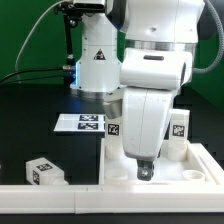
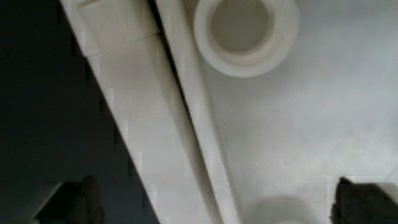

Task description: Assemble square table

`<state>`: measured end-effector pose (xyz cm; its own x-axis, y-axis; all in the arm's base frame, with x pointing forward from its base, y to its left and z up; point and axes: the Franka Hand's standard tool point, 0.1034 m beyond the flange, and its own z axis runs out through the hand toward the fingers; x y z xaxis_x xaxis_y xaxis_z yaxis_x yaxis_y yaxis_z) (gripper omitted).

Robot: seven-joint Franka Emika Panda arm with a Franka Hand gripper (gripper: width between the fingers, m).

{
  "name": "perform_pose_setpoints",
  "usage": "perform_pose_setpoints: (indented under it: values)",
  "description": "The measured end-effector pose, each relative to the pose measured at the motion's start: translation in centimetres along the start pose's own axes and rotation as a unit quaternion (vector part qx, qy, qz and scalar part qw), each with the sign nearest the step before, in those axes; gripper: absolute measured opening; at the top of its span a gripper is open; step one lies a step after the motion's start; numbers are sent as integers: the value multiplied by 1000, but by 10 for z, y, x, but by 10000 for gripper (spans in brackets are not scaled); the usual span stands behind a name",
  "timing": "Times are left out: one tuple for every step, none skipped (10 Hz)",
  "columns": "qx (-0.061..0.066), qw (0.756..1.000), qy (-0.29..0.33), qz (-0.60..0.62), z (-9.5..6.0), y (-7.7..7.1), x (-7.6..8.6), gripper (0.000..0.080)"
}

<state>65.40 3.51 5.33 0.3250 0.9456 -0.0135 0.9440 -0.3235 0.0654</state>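
1. The square table's slab (image 1: 195, 165) is lying at the exterior view's five o'clock, and one round corner hole (image 2: 246, 35) is showing in the wrist view.
2. The gripper (image 1: 146, 172) is hanging low over it with its fingers (image 2: 71, 200) spread wide, holding nothing.
3. A loose leg (image 1: 45, 172) is lying at eight o'clock.

A white plastic square slab (image 2: 302, 130) fills most of the frame, and its surface is blurred. A round corner hole (image 2: 246, 35) with a raised ring is seen at the frame's edge and is cut off by it. Just beside the hole, a raised white rim (image 2: 151, 130) is drawn diagonally across the frame, marked by a thin dark line. Beyond the rim, the black worktop (image 2: 45, 100) is shown. Of the claw (image 2: 222, 203), only two dark fingertips (image 2: 75, 200) are seen, in neighbouring corners of the frame. They are spread wide, with slab and rim between them, and nothing is gripped.
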Motion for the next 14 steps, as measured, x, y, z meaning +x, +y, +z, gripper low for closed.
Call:
perform_pose_setpoints:
  values:
    - [4, 1000, -7, 7, -6, 5, -15, 649]
    - [1, 1000, -14, 27, -19, 14, -35, 649]
    - [6, 998, -22, 55, -22, 16, -47, 649]
    - [13, 998, -26, 53, -22, 17, -46, 649]
    - [12, 998, -25, 53, -22, 18, -45, 649]
    - [12, 998, -25, 54, -21, 18, -46, 649]
    - [13, 998, -24, 61, -21, 19, -51, 649]
    - [14, 996, -25, 87, -19, 23, -73, 649]
    - [13, 994, -31, 106, -15, 22, -102, 649]
    - [30, 990, -40, 133, -7, 15, -122, 649]
    - [55, 983, -54, 164, -4, 9, -131, 649]
    - [56, 983, -55, 164, -7, 12, -127, 649]
    - [54, 984, -54, 164, -6, 12, -127, 649]
    - [55, 983, -55, 165, -5, 12, -128, 649]
